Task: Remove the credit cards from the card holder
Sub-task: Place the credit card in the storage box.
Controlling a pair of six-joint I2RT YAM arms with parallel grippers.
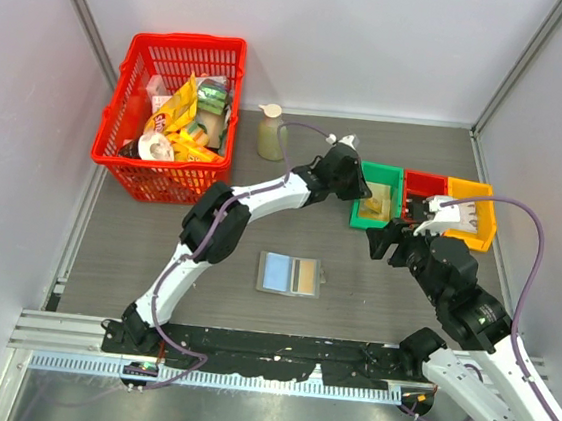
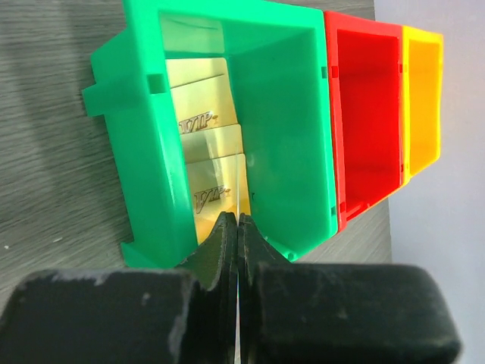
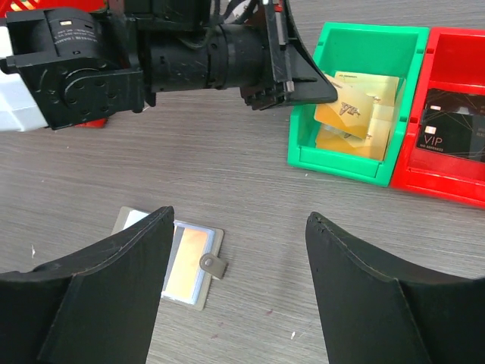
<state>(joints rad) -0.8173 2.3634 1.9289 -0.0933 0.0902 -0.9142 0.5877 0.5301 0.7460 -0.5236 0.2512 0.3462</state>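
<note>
Three small open plastic bins stand touching in a row at the far right of the grey wood-grain table: a green plastic bin, a red plastic bin and a yellow-orange plastic bin. Several flat gold credit cards with "VIP" script lie overlapping on the floor of the green bin. The left gripper hangs over the left side of this bin, its two black fingers pressed together on the thin edge of one more gold card, which tilts above the others. A black VIP card lies flat in the red bin. The small folding card holder lies opened flat on the table, well apart from the bins and between the two arms. It shows a light blue panel beside a panel with a yellow-orange face, and a little tab sticks out at one edge. The right gripper hovers above the table near the green bin with its fingers spread wide, grasping nothing. At the far left stands a red plastic mesh basket, filled with yellow snack packets and a white roll of tape. A small pale bottle stands upright just beside the basket
</note>
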